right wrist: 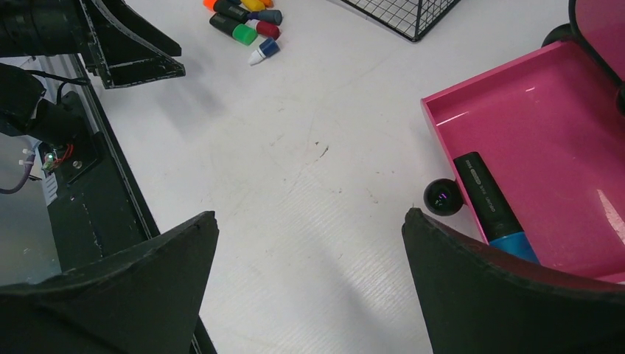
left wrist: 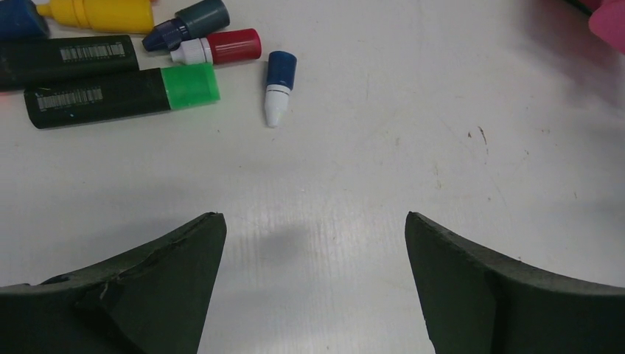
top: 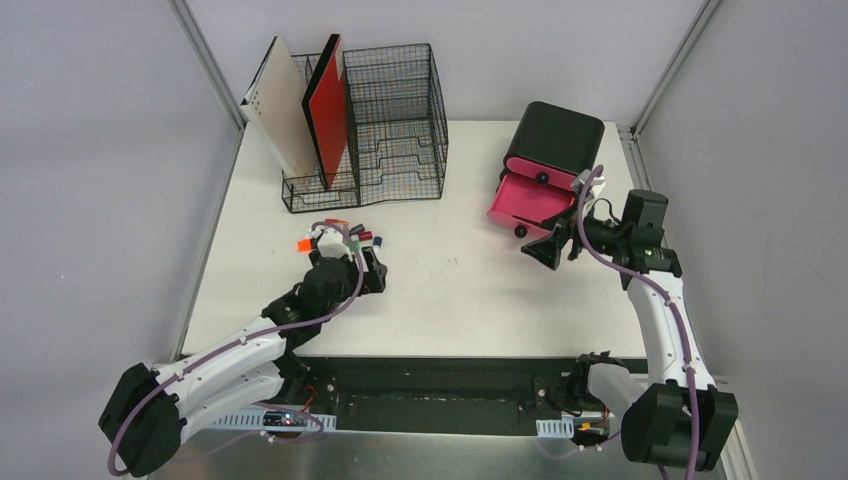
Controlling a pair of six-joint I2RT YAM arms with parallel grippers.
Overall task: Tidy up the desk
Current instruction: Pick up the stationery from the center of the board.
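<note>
While both arms reach out over it, the desk (top: 450, 300) fills the middle of your top view, white and flat, with its black front strip at 6 o'clock just beyond the arm bases.

Your left pincer (top: 348, 258) hangs at about 9 o'clock from the desk's centre. It is released, its jaws spread wide, and your left wrist view shows only bare desk between them. Just past its tips, toward 12 o'clock, lies a loose cluster of pens (top: 338, 235). In the left wrist view you can pick out:
- a black highlighter with a green cap (left wrist: 118, 96)
- a second black marker (left wrist: 66, 55) lying alongside it
- a yellow pen (left wrist: 96, 13)
- a red-capped pen (left wrist: 221, 48)
- a grey-blue pen (left wrist: 188, 22)
- a short blue-and-white piece (left wrist: 278, 87), a little apart at 3 o'clock of the group

Your right pincer (top: 540, 250) hangs at 3 o'clock of the desk, also released, with its jaws wide and grasping nothing. It sits just beside the open pink drawer (right wrist: 545, 125) of the black box (top: 555, 135), which stands at 1 o'clock on the desk. A black marker with a blue cap (right wrist: 492, 199) lies inside the drawer near its front edge. A round black knob (right wrist: 442, 197) shows just outside that edge.

At 11 o'clock stands a black wire rack (top: 395, 130). Its left slots hold a red folder (top: 328, 110) and a pale board (top: 280, 110), both leaning.
</note>
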